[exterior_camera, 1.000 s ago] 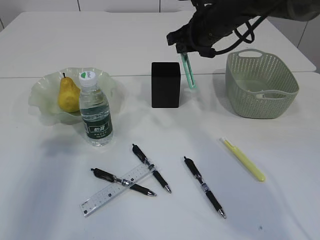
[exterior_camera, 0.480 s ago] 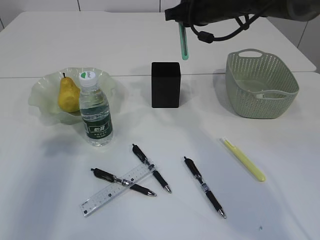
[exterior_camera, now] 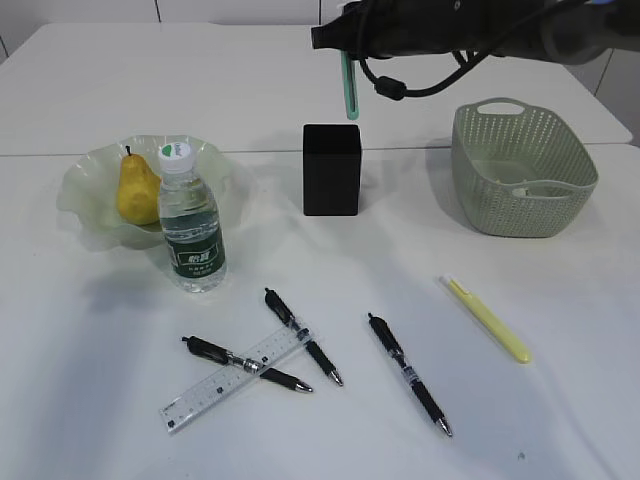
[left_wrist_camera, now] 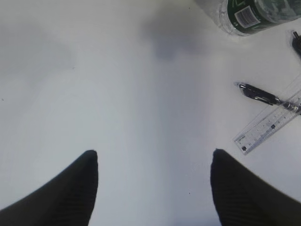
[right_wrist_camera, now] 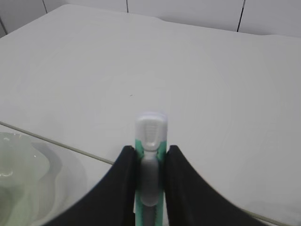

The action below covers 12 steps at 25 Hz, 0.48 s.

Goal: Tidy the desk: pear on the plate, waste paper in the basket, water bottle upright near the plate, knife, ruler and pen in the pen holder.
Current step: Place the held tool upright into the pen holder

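One knife [right_wrist_camera: 150,155], green and white, pinched between the right fingers [right_wrist_camera: 123,183], hanging upright above the pen holder [exterior_camera: 332,168]. Left fingers [left_wrist_camera: 80,188] spread over bare tabletop [left_wrist_camera: 141,94], ruler [left_wrist_camera: 268,129] nearby.

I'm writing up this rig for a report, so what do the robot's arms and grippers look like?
The right arm is black and bulky, with black cables looping loosely beneath it. Both grippers are black too: the left gripper has two broad, rounded fingers with a fine woven texture, and the right gripper has smooth, curved ones. No markings show.
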Available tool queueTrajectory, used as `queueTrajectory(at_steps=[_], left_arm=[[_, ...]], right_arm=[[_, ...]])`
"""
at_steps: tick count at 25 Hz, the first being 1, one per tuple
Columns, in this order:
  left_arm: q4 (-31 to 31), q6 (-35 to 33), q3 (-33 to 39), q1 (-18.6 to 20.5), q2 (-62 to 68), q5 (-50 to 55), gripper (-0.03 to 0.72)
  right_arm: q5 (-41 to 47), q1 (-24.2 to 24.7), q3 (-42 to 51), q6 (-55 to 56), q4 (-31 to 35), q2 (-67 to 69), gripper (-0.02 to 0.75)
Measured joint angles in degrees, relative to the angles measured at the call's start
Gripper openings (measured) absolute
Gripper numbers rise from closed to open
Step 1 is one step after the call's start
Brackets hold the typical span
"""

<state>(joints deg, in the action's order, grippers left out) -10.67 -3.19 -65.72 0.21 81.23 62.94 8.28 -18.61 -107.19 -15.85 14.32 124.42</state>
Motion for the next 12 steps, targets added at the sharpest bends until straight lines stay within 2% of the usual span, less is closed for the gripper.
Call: queueTrajectory(at_steps=[12], left_arm=[[0.00,0.00,0.00,0.00,0.00,0.00,0.528]], right_arm=[[-2.95,-0.94,0.00,0.00,0.42,3.86,0.134]])
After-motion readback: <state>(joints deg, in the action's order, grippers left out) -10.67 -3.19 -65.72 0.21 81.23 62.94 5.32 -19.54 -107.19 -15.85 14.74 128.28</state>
